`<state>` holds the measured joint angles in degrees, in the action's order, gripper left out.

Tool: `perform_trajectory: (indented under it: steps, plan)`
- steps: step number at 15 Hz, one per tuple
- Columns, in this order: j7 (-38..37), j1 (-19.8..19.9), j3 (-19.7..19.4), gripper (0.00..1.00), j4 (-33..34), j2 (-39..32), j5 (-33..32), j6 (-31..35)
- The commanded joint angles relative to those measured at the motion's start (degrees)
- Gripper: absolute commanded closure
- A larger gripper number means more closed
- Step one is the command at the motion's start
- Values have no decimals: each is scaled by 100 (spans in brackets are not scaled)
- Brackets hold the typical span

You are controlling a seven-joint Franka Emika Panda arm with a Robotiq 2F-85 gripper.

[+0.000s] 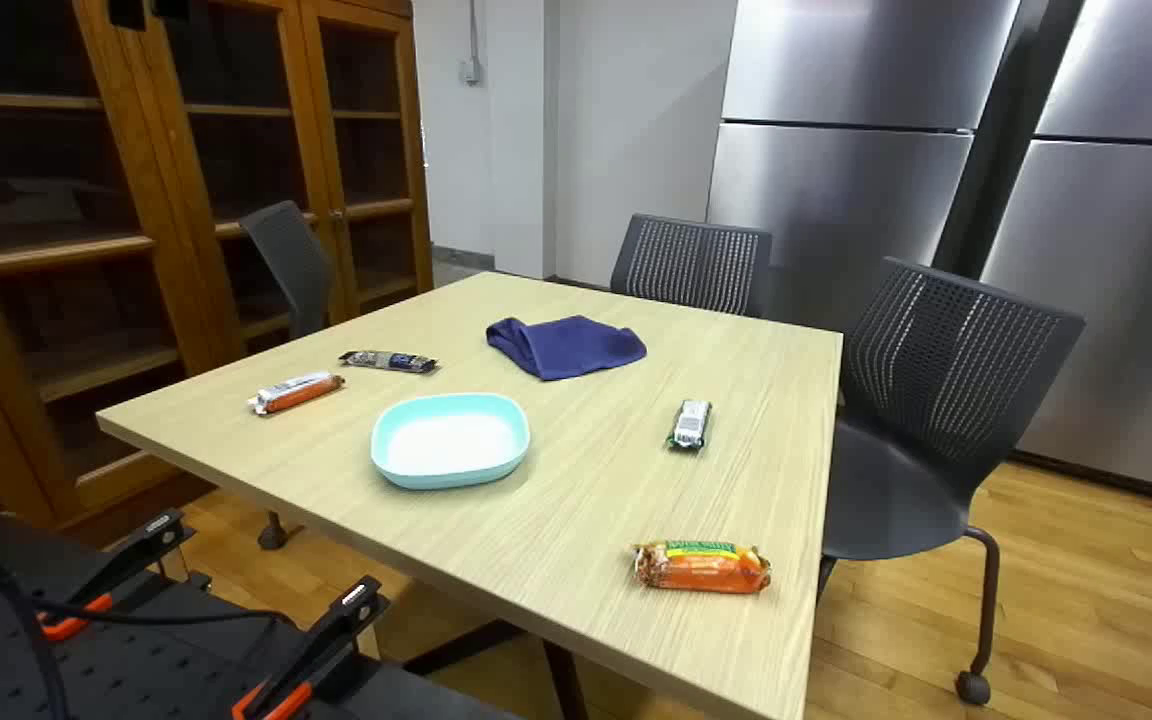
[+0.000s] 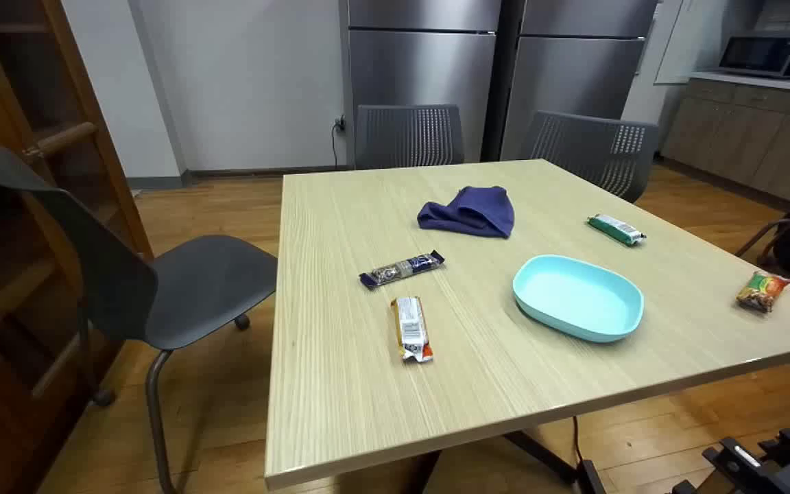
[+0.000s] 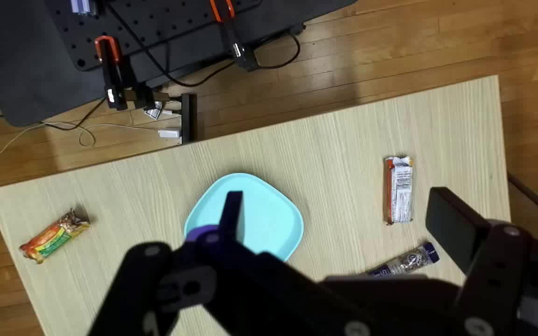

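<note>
In the wrist view my gripper (image 3: 338, 203) stands open above the table, its two dark fingers wide apart with nothing between them. Beneath the left finger lies a turquoise dish (image 3: 273, 210), seen whole in an exterior view (image 1: 451, 440). Near the right finger is an orange-and-white wrapped bar (image 3: 399, 191); below it a dark blue bar (image 3: 409, 261) is partly covered by the gripper. Far left is an orange, yellow and green packet (image 3: 54, 235). Both exterior views also show a green-and-white bar (image 1: 691, 425) (image 2: 616, 229) and a crumpled purple cloth (image 1: 576, 347) (image 2: 474, 211).
The pale wooden table (image 1: 576, 530) carries all these things. Dark chairs (image 1: 946, 400) (image 2: 210, 288) stand around it. A black bench (image 3: 166, 28) with orange-handled clamps and cables is beside one edge. A wooden cabinet (image 1: 156, 180) and steel refrigerators (image 1: 836, 190) stand beyond.
</note>
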<state>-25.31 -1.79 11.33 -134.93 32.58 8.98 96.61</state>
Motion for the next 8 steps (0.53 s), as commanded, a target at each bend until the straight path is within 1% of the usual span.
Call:
perform_trajectory:
  steps: [1, 6, 8]
  plan:
    - [-4, -8, -8, 0, 12, -8, -6, -10]
    - [33, -42, 37, 0, 97, -545, 23, 283]
    - [113, -97, 31, 0, 158, -790, 26, 302]
